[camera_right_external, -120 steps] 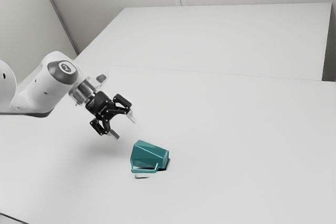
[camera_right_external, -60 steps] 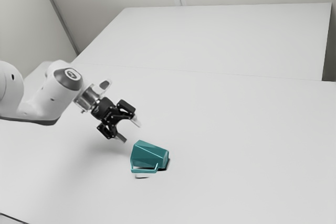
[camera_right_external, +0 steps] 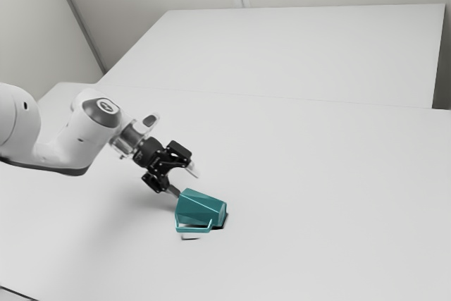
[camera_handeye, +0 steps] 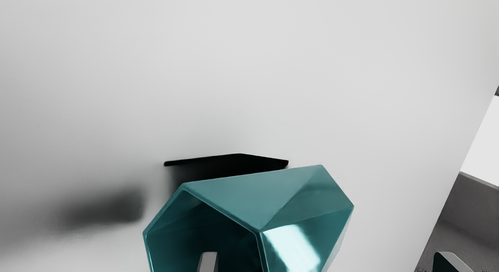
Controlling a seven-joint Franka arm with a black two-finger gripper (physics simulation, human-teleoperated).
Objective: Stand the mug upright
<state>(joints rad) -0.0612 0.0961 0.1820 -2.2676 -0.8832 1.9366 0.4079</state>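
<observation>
One end effector (camera_right_external: 185,181), wide, one of two fingertips (camera_handeye: 209,262) at the mouth of one sideways mug (camera_right_external: 201,209)

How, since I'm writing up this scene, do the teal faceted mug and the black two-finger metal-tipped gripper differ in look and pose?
The mug is teal and glossy; the gripper is mostly black with paler tips.
The mug lies on its side on the white table; the gripper slants down toward its mouth, fingers spread.
The mug has a loop handle; the gripper has two fingers.
Both look angular.
</observation>
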